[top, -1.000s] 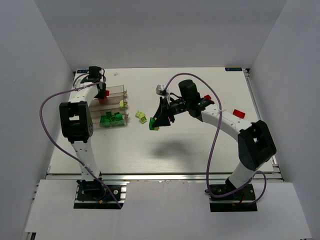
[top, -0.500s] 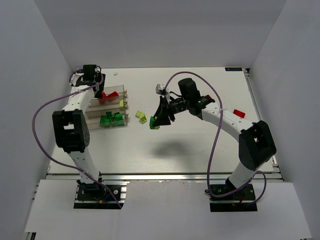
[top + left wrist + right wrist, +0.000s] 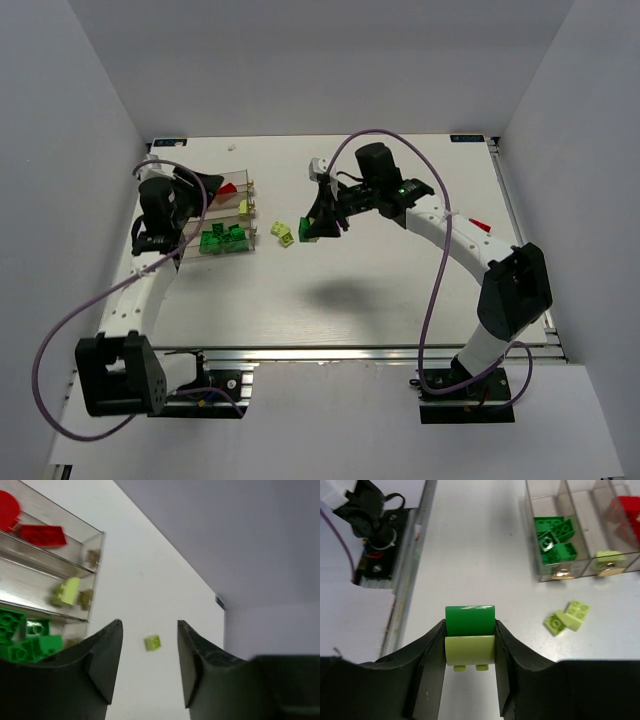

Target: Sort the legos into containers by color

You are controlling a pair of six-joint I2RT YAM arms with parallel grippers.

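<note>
**Right wrist view: pincer clamped on a green-and-lime stack**

Starting at the right pincer [image 3: 469,630]: both fingers press the sides of a two-colour stack [image 3: 470,635], dark green on lime, with small studs showing at its near end. It is held up off the table [image 3: 470,555]. Just past it, the loose lime bricks [image 3: 566,617] lie as a pair, touching each other on the bare top. Further out sits the clear tray [image 3: 532,530]. It has dark green bricks [image 3: 554,537] piled in one compartment, a single lime brick [image 3: 609,556] in the next, and red bricks [image 3: 625,515] in the one after.

Over to the left pincer [image 3: 149,627]: its jaws stand apart with nothing between them. A lime brick on the table shows through the gap, and the tray's compartments run off to the side.

From the top view, the right pincer [image 3: 322,225] hangs just beside the loose lime pair, near the tray's open end. A white piece [image 3: 320,166] lies on the table beyond it. One lone red brick [image 3: 480,226] sits well apart, out on the right. The left pincer [image 3: 208,182] is over the tray's far corner.
</note>
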